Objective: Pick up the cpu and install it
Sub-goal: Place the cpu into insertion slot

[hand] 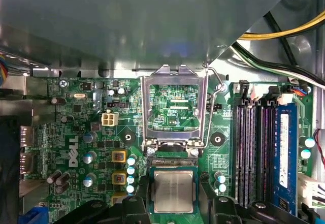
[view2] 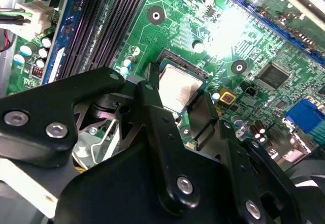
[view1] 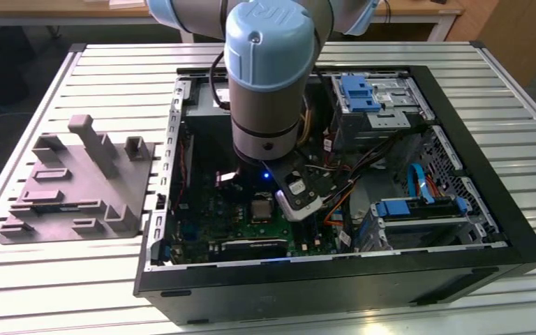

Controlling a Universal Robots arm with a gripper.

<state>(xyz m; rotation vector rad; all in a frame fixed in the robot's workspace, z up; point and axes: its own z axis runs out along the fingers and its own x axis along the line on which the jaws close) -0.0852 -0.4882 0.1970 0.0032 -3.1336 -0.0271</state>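
Slatted metal table (view1: 63, 293) carries an open black computer case (view1: 343, 286), lying on its side. The arm (view1: 268, 91) reaches down into the case from above. On the exterior view's left, just beside the case, sits a grey moulded tray (view1: 72, 202) with upright posts.

Green motherboard (hand: 76, 112) lines the case floor. In the first wrist view, the dark memory slots (hand: 251, 153) run alongside the socket.

Gripper (view2: 179, 89) is low over the socket. Its black fingers (view2: 152, 102) are spread just to chip width and close on the cpu (view2: 175, 84). In the second wrist view, one finger lies against each of two opposite edges, with no gap visible. The grip is clasped on the chip, not slack.

The cpu is held flat just above the socket frame, silvery top upward.

First wrist view adds the following:
- The cpu (hand: 173, 191) is level above the socket.
- The metal load plate (hand: 147, 112) is swung open, just beyond the socket.
- The wire lever (hand: 213, 107) is raised beside the load plate.

Second wrist view adds the finger linkage close up. Exterior view adds the tray and the case outline.
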